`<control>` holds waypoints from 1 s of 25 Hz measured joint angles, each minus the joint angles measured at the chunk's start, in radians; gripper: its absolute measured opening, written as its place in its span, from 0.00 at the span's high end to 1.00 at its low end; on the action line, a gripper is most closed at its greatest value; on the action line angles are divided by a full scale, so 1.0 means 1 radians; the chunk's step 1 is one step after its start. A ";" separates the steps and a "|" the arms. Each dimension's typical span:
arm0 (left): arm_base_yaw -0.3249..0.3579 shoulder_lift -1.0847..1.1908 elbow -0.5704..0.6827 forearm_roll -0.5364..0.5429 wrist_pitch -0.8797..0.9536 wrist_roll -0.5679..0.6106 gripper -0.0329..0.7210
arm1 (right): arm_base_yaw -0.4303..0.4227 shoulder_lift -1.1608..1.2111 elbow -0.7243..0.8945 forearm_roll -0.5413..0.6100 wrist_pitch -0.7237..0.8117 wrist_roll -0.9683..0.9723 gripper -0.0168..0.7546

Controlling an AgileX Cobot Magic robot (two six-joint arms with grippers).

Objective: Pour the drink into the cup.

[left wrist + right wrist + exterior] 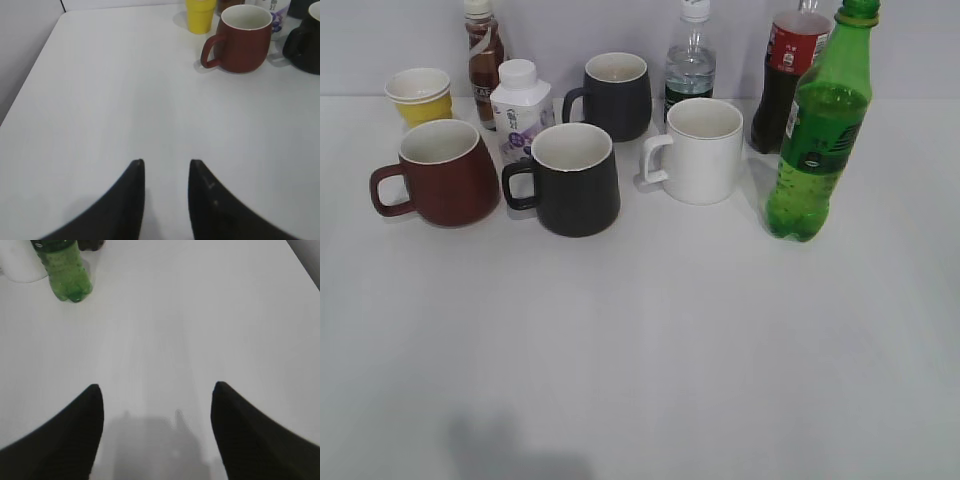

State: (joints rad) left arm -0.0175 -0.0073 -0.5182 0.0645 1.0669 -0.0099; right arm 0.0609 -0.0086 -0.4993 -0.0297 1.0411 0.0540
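The drink, a tall green bottle (pixel 817 140), stands upright at the right of the table; its lower part shows in the right wrist view (pixel 64 270), far up left. The cup, a red-brown mug (pixel 445 172) with its handle to the left, stands at the left; it shows in the left wrist view (pixel 244 39), upper right. My left gripper (pixel 166 162) is open with a narrow gap and empty, well short of the cup. My right gripper (pixel 156 386) is wide open and empty, well short of the bottle. Neither gripper shows in the exterior view.
Two black mugs (pixel 575 180) (pixel 615 95), a white mug (pixel 700 150), a yellow cup (pixel 420 95), a small white bottle (pixel 520 110), a brown bottle (pixel 483 55), a clear bottle (pixel 691 65) and a cola bottle (pixel 785 75) crowd the back. The table's left edge (pixel 30 75) is near.
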 joint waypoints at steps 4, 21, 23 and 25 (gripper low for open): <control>0.000 0.000 0.000 0.000 0.000 0.000 0.64 | 0.000 0.000 0.000 0.000 0.000 0.000 0.33; -0.062 0.159 0.014 0.022 -0.355 0.000 0.64 | 0.000 0.200 0.024 0.012 -0.410 0.000 0.33; -0.062 0.213 0.045 0.025 -0.478 0.000 0.64 | 0.000 0.257 0.045 0.012 -0.490 0.000 0.33; -0.062 0.287 0.085 0.027 -0.580 0.000 0.64 | 0.010 0.304 0.062 0.012 -0.581 0.000 0.33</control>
State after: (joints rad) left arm -0.0799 0.2793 -0.4332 0.0914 0.4868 -0.0099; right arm 0.0707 0.2950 -0.4374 -0.0176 0.4604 0.0540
